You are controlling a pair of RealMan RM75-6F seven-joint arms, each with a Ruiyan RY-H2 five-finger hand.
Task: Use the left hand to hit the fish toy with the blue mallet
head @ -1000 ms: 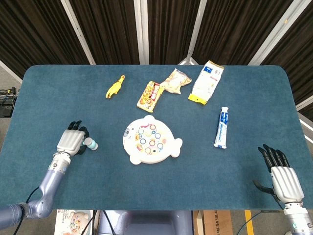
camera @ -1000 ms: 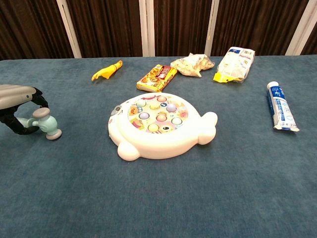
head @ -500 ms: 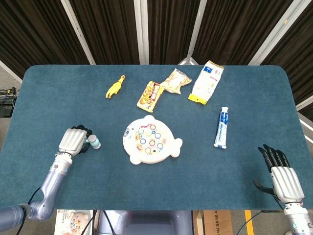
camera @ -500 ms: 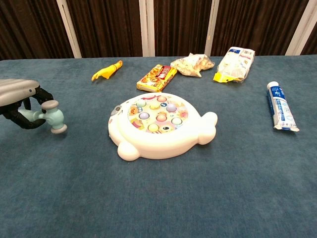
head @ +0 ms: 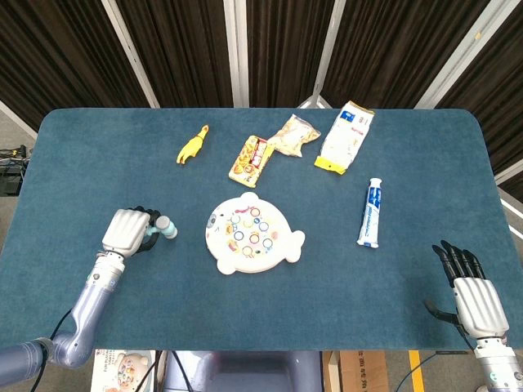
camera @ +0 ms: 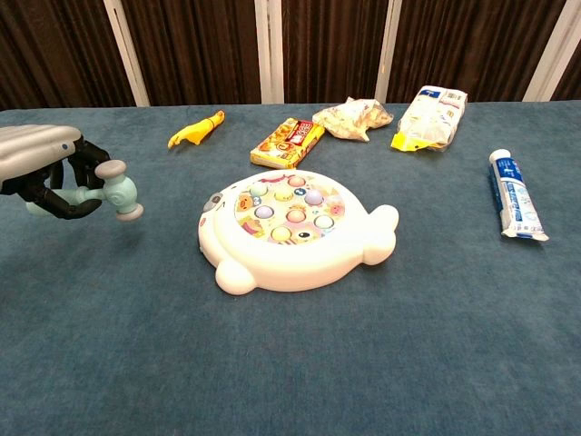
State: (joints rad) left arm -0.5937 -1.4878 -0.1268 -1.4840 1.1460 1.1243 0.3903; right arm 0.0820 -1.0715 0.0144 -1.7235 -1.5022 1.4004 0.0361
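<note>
The left hand [camera: 41, 163] holds the blue mallet [camera: 113, 189] by its handle, up off the table [head: 90, 163], near the left edge. The mallet head points at the white fish toy [camera: 292, 229], which lies just beside it in the middle of the table. The right hand [head: 472, 294] rests by the near right corner, fingers apart, holding nothing. A toothpaste tube [head: 372, 212] lies on the right side of the table
</note>
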